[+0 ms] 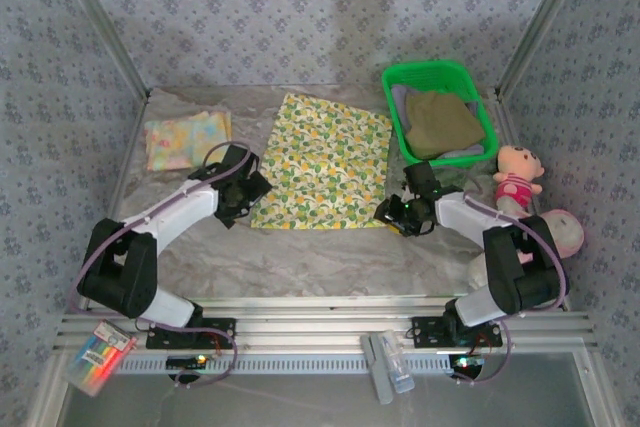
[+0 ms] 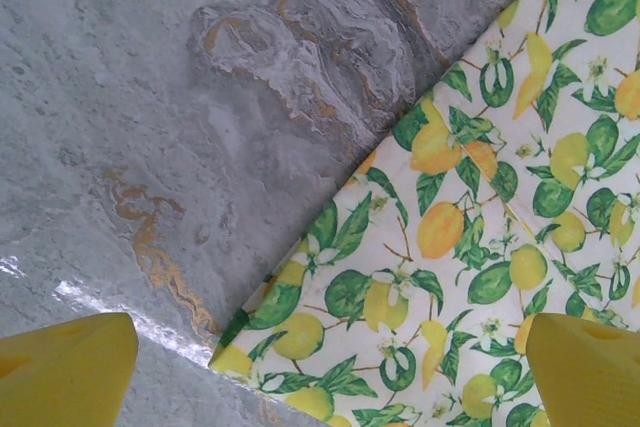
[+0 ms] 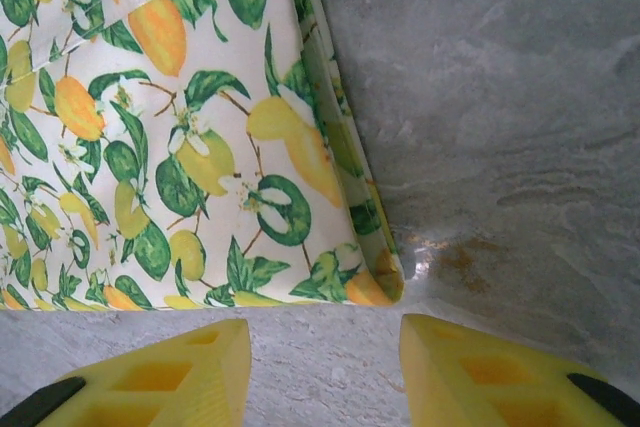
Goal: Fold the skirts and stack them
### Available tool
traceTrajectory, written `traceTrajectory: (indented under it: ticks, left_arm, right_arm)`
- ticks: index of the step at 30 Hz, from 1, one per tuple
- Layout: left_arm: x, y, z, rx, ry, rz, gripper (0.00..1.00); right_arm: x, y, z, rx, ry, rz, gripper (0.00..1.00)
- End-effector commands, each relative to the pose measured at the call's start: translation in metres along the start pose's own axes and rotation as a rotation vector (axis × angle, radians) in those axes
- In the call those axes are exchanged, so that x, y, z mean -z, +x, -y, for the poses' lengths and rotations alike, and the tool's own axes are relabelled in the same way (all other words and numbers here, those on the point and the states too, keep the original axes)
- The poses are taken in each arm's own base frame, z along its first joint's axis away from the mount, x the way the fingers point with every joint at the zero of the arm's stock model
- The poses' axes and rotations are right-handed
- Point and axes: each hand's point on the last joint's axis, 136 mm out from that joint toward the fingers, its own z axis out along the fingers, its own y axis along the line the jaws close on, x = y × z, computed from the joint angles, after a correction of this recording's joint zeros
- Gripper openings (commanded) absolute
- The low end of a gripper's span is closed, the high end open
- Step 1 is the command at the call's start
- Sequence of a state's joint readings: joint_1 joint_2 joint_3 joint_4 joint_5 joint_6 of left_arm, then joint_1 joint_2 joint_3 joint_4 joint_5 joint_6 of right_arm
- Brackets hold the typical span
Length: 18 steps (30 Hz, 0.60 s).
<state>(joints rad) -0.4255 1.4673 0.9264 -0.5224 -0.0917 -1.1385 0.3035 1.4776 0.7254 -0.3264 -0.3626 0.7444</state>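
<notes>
Yellow-green lemon-print cloth skirt [image 1: 322, 162] flat on grey table [image 1: 300, 257]. Left end effector [image 2: 325, 377] released wide over one corner; right end effector [image 3: 325, 367] part-released, empty.

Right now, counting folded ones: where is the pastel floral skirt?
Top view: the pastel floral skirt lies far left on the table, left of the fruit-print skirt.

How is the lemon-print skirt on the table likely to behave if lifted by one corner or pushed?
Probably floppy: the skirt lies flat against the table, so a lifted corner would likely drape. Probably light: its hem looks thin. Pushed, it would likely wrinkle rather than move whole.
</notes>
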Motion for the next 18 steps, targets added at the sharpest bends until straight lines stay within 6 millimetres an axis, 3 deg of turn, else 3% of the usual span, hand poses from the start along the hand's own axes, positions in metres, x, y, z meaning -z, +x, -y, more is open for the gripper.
traceTrajectory:
  ticks: [1, 18]
  left_arm:
    - [0.003, -0.002, -0.006, 0.026, -0.012, 0.013, 1.0]
    - [-0.01, 0.01, 0.001, 0.021, 0.015, -0.071, 1.0]
  right_arm:
    - [-0.006, 0.005, 0.007, -0.017, 0.025, -0.013, 0.44]
    - [-0.016, -0.004, 0.002, 0.012, 0.024, 0.002, 0.43]
